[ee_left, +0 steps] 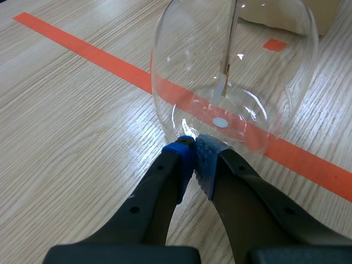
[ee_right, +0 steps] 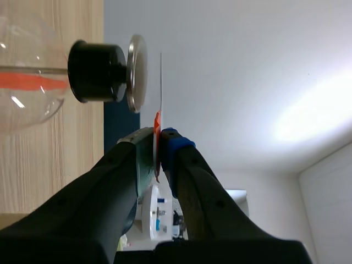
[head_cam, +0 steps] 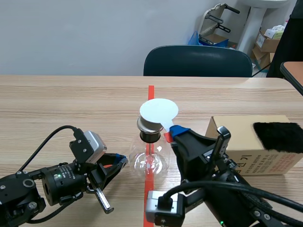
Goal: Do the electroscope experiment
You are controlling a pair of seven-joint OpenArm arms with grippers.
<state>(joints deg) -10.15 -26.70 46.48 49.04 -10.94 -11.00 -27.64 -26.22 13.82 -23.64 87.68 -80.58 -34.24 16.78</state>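
Observation:
The electroscope (head_cam: pixel 150 153) is a clear glass flask with a black stopper and a metal disc on top, standing on the orange tape line. Inside the flask (ee_left: pixel 234 71) a thin rod hangs down. My left gripper (head_cam: pixel 120 163) is shut, its blue pads (ee_left: pixel 181 159) resting against the base of the flask. My right gripper (head_cam: pixel 174 132) is shut on the red handle (ee_right: pixel 157 129) of a white paddle disc (head_cam: pixel 159 111), held flat just over the metal disc (ee_right: pixel 136 73). Whether the two touch, I cannot tell.
A cardboard box (head_cam: pixel 246 146) lies at the right of the table with a black fur cloth (head_cam: pixel 278 136) on top. A dark chair (head_cam: pixel 198 61) stands behind the far table edge. Boxes and clutter sit in the far right corner of the room.

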